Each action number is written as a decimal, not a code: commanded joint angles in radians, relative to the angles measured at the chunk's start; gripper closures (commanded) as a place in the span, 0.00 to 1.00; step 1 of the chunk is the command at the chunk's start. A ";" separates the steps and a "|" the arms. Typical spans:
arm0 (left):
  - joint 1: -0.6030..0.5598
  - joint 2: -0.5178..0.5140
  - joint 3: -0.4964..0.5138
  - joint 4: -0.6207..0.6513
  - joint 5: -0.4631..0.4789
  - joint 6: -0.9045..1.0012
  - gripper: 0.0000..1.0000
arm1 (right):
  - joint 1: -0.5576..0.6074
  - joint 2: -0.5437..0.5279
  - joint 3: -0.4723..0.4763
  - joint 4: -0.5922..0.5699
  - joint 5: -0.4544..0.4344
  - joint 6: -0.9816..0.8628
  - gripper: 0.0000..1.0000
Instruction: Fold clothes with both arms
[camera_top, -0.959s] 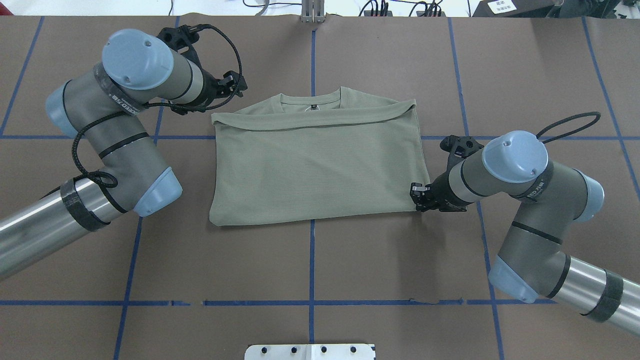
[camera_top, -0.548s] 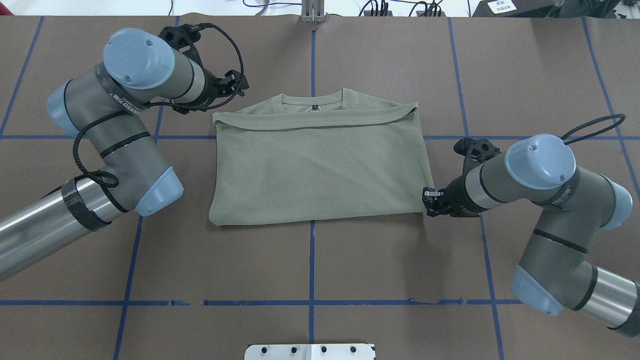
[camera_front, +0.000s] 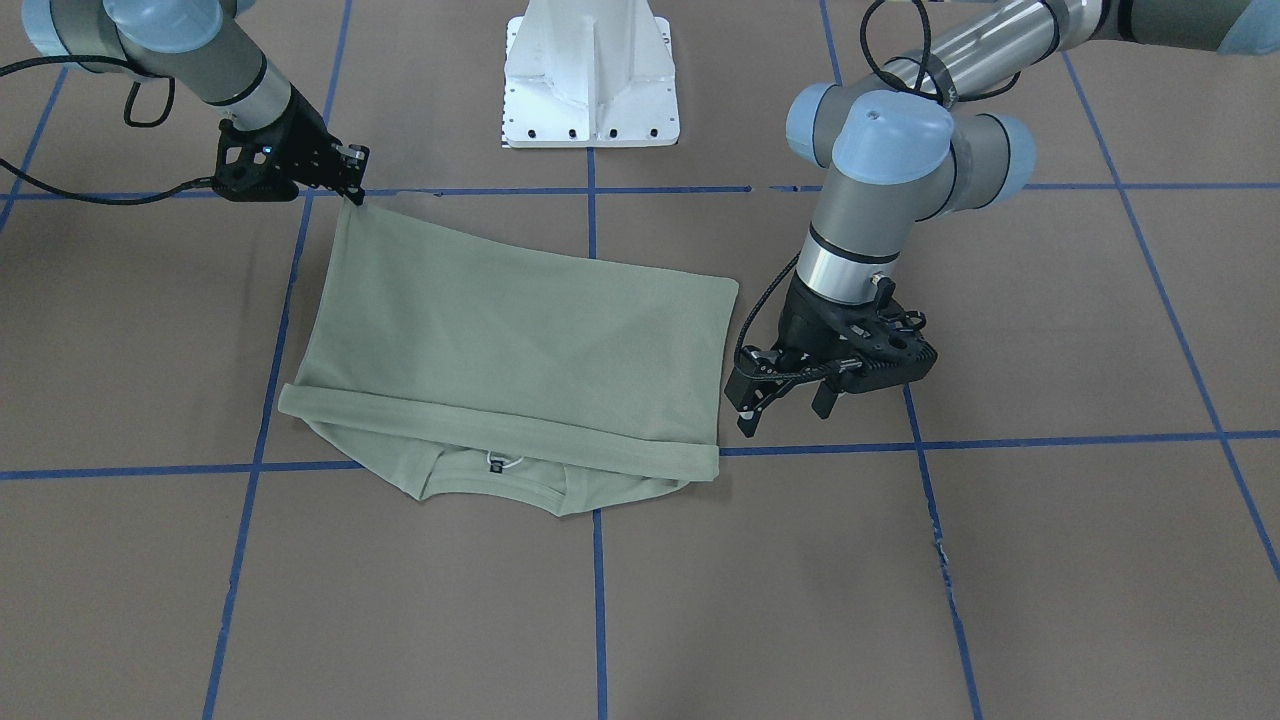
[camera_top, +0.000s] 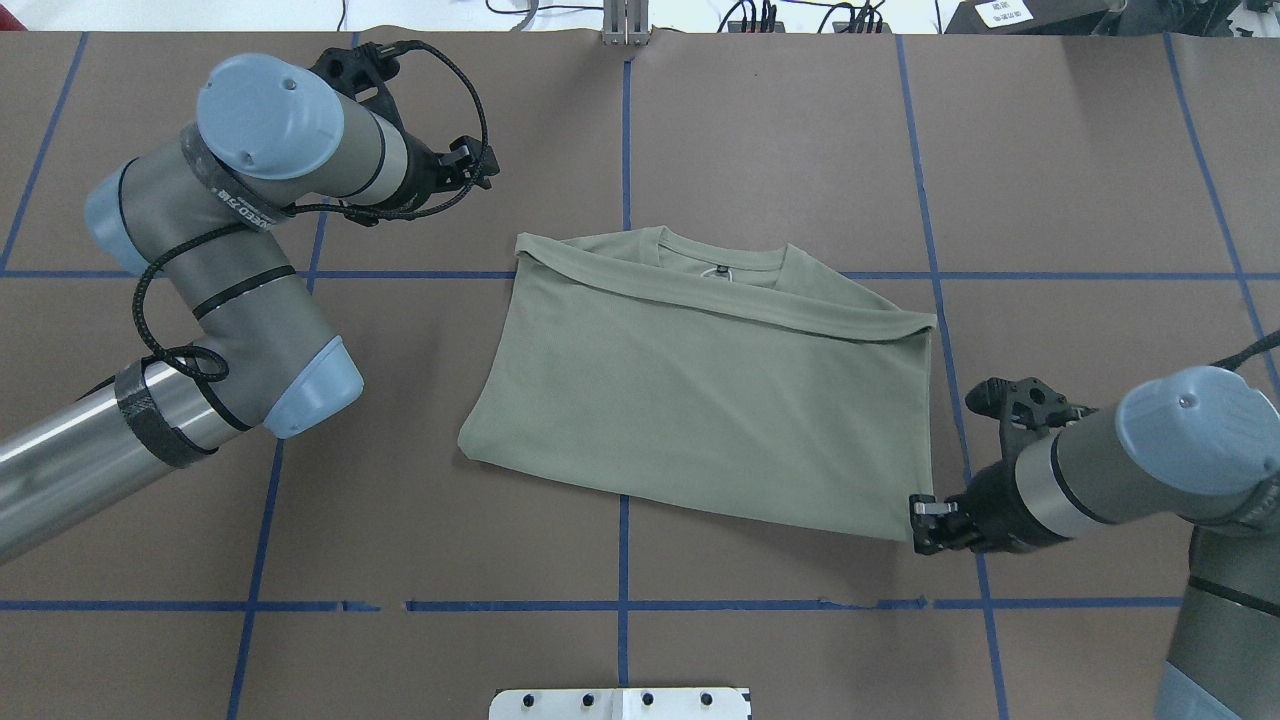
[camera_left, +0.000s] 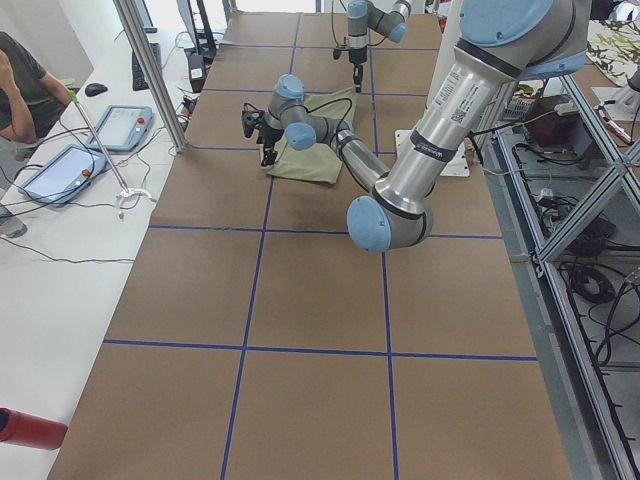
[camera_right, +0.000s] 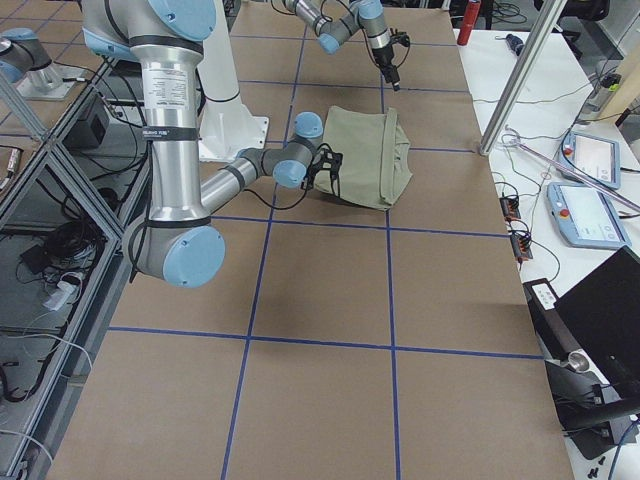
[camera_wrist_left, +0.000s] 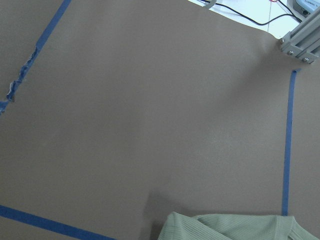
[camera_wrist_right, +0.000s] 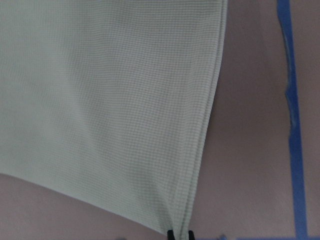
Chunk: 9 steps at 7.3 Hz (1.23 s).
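The pale sage-green shirt (camera_top: 700, 400) lies folded on the brown table, neck and dark label (camera_top: 711, 269) at the far side, its long axis skewed. My right gripper (camera_top: 920, 520) is shut on the shirt's near right corner, which also shows in the front view (camera_front: 352, 182) and at the bottom of the right wrist view (camera_wrist_right: 180, 233). My left gripper (camera_top: 478, 168) is open and empty, just off the shirt's far left corner. In the front view (camera_front: 783, 412) its fingers stand spread beside the shirt (camera_front: 510, 340). The left wrist view shows mostly bare table, with a strip of the shirt at the bottom.
The white pedestal base (camera_front: 590, 80) stands at the robot's side of the table. Blue tape lines (camera_top: 622, 600) grid the brown cover. A metal post (camera_top: 625, 25) sits at the far edge. An operator (camera_left: 25, 85) and tablets are beyond the table's far side.
My right gripper has pulled the shirt's corner to the right and toward the robot. The whole shirt slid right and turned askew. My left arm has barely moved.
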 joint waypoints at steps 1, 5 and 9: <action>0.023 0.004 -0.036 0.034 0.045 -0.002 0.01 | -0.123 -0.176 0.108 0.003 0.067 0.001 1.00; 0.074 0.006 -0.127 0.103 0.043 -0.001 0.01 | -0.256 -0.196 0.115 0.009 0.080 0.001 0.00; 0.285 0.062 -0.184 0.094 -0.022 -0.167 0.01 | 0.096 -0.091 0.155 0.010 0.083 -0.001 0.00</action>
